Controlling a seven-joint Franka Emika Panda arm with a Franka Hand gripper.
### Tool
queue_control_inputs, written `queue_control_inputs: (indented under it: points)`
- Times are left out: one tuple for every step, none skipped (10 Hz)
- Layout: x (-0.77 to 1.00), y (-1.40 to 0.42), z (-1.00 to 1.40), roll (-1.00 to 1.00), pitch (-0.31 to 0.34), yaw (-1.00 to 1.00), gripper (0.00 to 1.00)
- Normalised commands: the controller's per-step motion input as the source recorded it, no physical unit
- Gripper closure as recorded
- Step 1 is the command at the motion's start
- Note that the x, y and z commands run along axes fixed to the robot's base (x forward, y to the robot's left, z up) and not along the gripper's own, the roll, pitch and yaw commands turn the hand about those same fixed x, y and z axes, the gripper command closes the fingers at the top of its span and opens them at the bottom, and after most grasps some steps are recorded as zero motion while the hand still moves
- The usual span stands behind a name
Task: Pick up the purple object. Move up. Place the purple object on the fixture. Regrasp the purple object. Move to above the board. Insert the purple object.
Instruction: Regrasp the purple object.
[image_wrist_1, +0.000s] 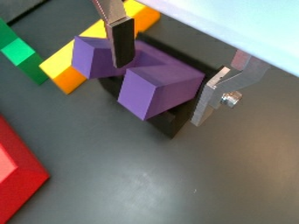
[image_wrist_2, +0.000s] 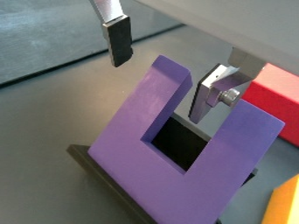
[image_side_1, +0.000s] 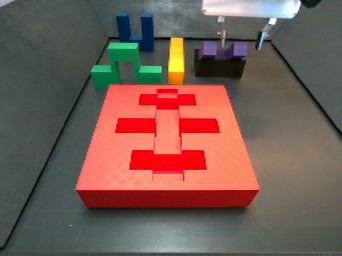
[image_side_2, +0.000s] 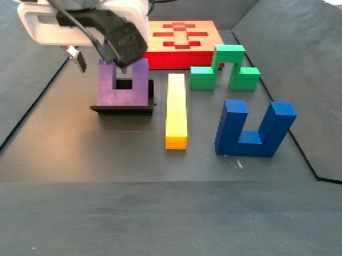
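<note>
In a wrist view the small dark purple U-shaped block (image_wrist_2: 176, 149) is sitting on the small black fixture (image_wrist_2: 111, 179), prongs up. The pincer (image_wrist_2: 163, 70) is hanging wide open, holding nothing. In a side view it (image_side_1: 241, 40) is hovering just above the block (image_side_1: 222, 50). I think regrasping comes next: lower and close.

Even overhead light, soft shadows; low-res, wrist views slightly blurred.

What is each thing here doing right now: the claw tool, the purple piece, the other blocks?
tool: open, fingers either side of one prong, not gripping.
purple object: resting on the fixture, prongs up.
fixture: on the floor, carrying the purple object.
board: flat, slots empty.
yellow bar: lying flat.
blue block: prongs up.
</note>
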Motion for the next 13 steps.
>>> queue_control_inputs:
  points:
    - [0.0,0.0,0.0,0.82,0.103,0.0,0.0]
    - [0.0,0.0,0.0,0.83,0.097,0.0,0.0]
    - [0.0,0.0,0.0,0.84,0.083,0.0,0.0]
    - [0.0,0.0,0.0,0.83,0.074,0.0,0.0]
    - [0.02,0.0,0.0,0.8,0.06,0.0,0.0]
    - [0.1,0.0,0.0,0.78,0.049,0.0,0.0]
    - [0.13,-0.01,0.0,0.74,0.02,0.0,0.0]
    - [0.19,-0.04,0.0,0.7,0.006,0.0,0.0]
    - [0.28,-0.09,0.0,0.67,0.006,0.0,0.0]
    - [0.32,-0.11,0.0,0.68,0.0,0.0,0.0]
    - [0.3,-0.13,0.0,0.73,0.0,0.0,0.0]
    - [0.24,-0.14,0.0,0.85,0.0,0.0,0.0]
    - [0.11,-0.11,0.0,0.95,0.003,0.0,0.0]
